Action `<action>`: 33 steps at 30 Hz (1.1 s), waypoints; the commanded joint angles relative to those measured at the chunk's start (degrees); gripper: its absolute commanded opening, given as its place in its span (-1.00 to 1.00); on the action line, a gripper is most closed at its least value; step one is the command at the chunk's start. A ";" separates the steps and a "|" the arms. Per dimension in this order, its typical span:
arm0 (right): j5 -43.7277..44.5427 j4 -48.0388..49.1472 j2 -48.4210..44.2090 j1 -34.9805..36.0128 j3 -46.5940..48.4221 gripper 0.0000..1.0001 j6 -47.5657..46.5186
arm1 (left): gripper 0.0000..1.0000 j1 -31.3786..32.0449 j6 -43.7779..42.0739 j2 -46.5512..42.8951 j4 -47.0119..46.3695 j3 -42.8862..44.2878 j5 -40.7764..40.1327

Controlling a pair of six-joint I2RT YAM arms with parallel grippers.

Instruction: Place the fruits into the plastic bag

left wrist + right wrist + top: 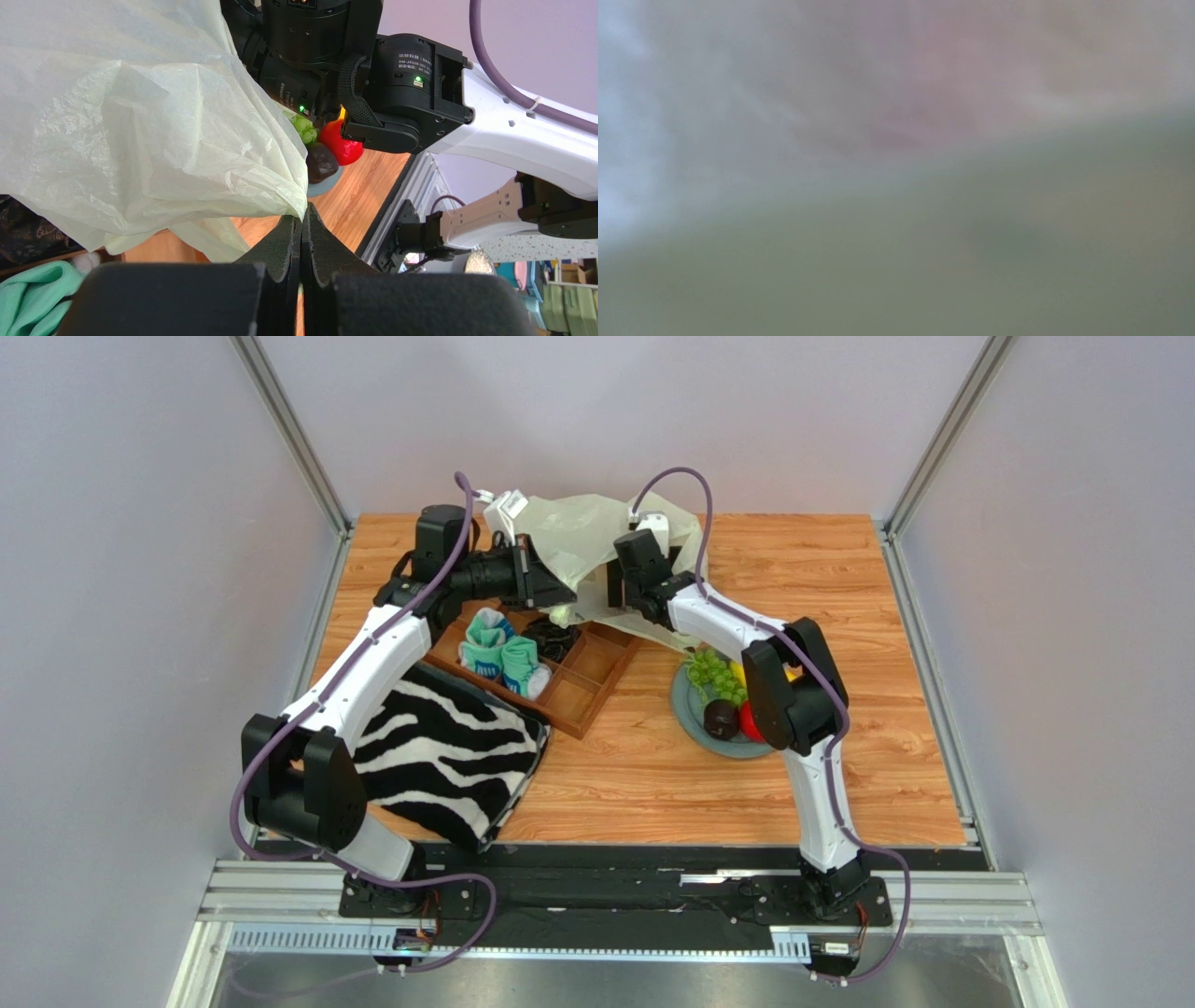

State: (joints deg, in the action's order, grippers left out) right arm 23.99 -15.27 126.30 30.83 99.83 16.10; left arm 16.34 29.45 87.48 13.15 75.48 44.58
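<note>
The pale plastic bag [582, 532] lies crumpled at the back middle of the table; it fills the left of the left wrist view [140, 133]. My left gripper [303, 217] is shut on an edge of the bag and holds it up. My right gripper [617, 588] reaches into the bag; its fingers are hidden, and the right wrist view is a blur of bag film. Fruits sit on a grey-blue plate [687, 711]: green grapes [711, 674], a dark purple-brown one [721, 718], a red one [752, 724]. They also show in the left wrist view: grapes [303, 128], the red one [342, 145].
A wooden tray [582, 679] holds teal-and-white rolled socks [502, 655]. A zebra-striped cloth [442, 756] lies at the front left. Grey walls and metal rails close in the table on both sides.
</note>
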 commanded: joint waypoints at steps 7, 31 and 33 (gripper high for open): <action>-2.53 4.18 -5.35 0.20 -0.69 0.63 0.87 | -1.00 -0.34 0.25 -0.56 -0.84 2.39 1.30; -5.29 8.36 -49.83 7.32 -38.22 0.53 -2.73 | -1.00 -0.34 0.43 -1.09 -1.11 2.30 1.30; -3.08 4.91 -52.73 7.23 -38.83 0.52 -3.18 | -1.00 -0.34 0.43 -1.09 -1.11 2.21 1.30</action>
State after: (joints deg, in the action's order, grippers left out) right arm 16.60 -4.47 78.52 38.37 61.87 14.00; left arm 16.34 29.56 87.48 13.08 75.48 44.99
